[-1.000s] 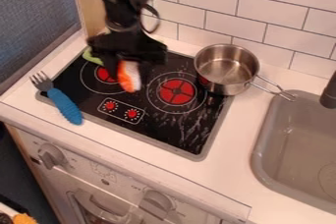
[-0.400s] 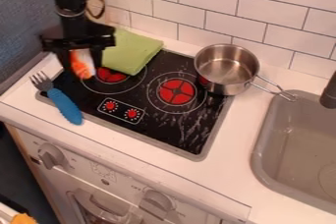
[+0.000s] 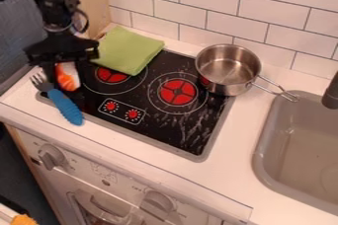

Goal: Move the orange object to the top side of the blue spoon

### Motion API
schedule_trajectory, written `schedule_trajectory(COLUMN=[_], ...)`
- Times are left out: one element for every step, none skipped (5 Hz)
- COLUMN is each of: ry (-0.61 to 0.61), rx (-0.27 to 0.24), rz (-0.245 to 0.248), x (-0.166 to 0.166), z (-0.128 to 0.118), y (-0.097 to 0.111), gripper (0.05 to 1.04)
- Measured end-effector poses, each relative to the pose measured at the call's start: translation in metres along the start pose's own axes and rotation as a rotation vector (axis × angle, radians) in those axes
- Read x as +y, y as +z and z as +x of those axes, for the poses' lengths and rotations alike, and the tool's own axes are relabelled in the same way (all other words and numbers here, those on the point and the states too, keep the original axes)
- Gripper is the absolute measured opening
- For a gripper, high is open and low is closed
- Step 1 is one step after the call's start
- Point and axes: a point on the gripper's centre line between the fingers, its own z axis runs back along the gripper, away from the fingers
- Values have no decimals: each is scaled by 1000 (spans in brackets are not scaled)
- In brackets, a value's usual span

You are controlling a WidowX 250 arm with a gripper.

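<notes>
Orange-and-white toy sushi (image 3: 68, 77): in the camera view, held in the black gripper (image 3: 66, 73), whose fingers are parted only by the toy's width, one on each side. Position: over the left part of the stove (image 3: 151, 129), just right of the tines and neck of a blue-handled fork (image 3: 64, 106), presumably the task's "spoon".

Change: arm and toy have shifted left from over the burners, closing in on the fork; more of the green cloth (image 3: 129, 50) is now exposed. Fork has not moved. Contact between toy and surface: cannot tell.

Assessment: transport nearly complete. Next, fine alignment beside the tines, lowering and release. Risk: a finger could nudge the fork and shift the reference.
</notes>
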Motion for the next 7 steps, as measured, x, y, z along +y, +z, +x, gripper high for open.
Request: schedule_trajectory(ry=[10,28,32,38,22,10,7], rx=[5,29,33,34,40,-31,-73], rz=[-8,2,3,-3,-22,-116,-135], x=[-1,1,1,0,-2,-6,-4], z=[2,-2,-3,-4,-9,-2,3], y=[-1,-3,-3,-3,3,26,41], gripper=[714,972,999,999,1001,1001,1001])
